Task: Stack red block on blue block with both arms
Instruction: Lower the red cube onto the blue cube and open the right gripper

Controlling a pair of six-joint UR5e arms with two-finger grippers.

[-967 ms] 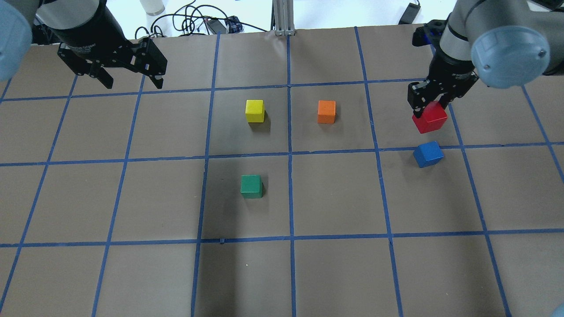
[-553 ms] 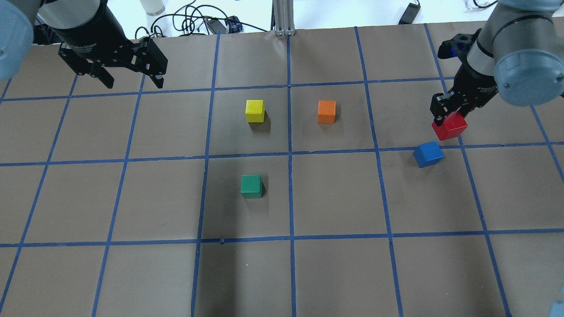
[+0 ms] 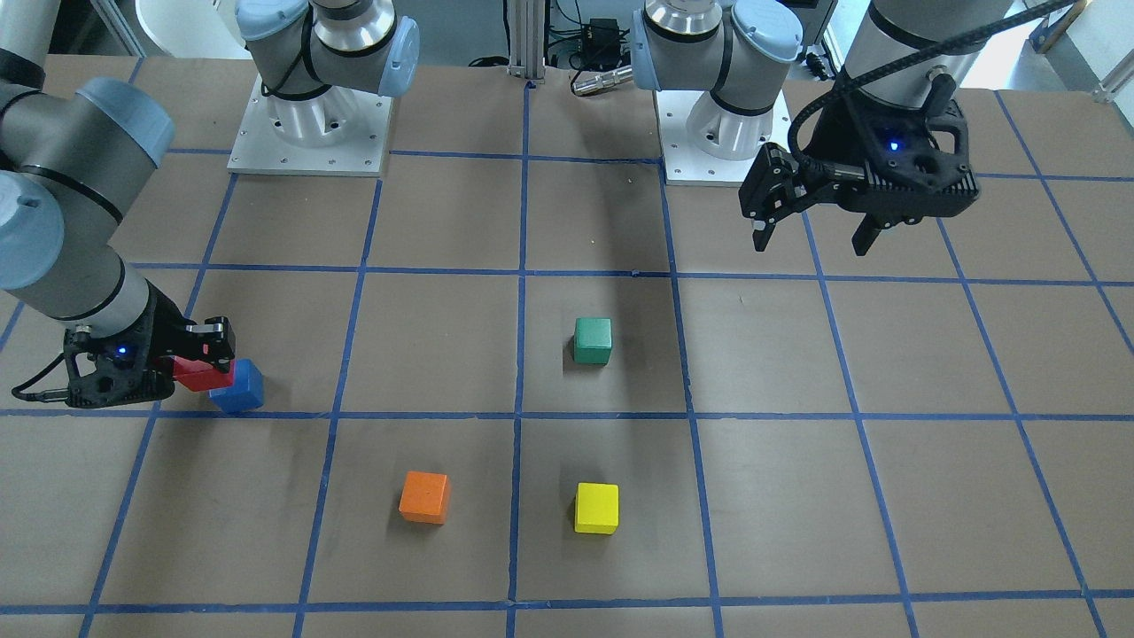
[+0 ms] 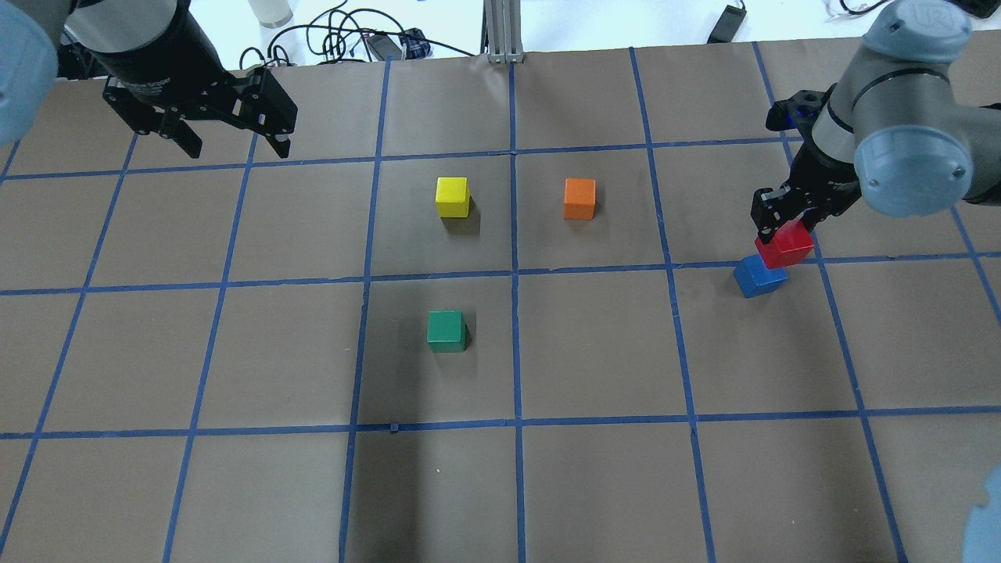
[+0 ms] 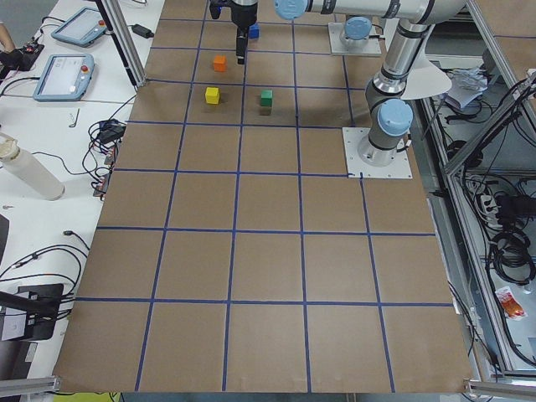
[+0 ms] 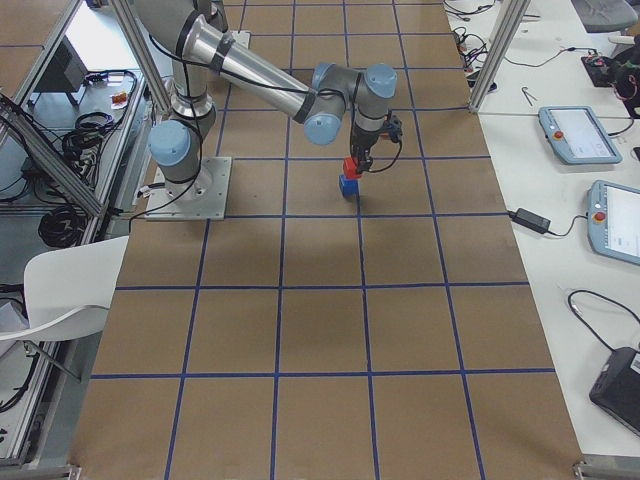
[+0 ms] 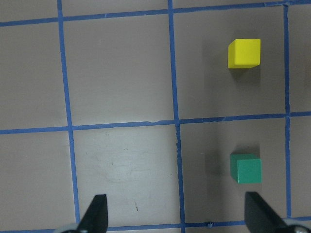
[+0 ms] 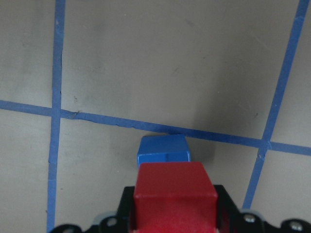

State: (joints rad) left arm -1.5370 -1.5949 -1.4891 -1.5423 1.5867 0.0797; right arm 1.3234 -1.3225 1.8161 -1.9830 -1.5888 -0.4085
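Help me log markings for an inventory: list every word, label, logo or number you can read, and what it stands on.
"UR": faint logo on a light-blue joint cap of the right arm.
Left gripper: no print that I can read.
Control tablet: screen too small to read.
Red block, blue block, green block, yellow block, orange block: no markings.

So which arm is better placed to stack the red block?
The right: the right gripper holds the red block close by the blue block; the left gripper hangs open, far off.
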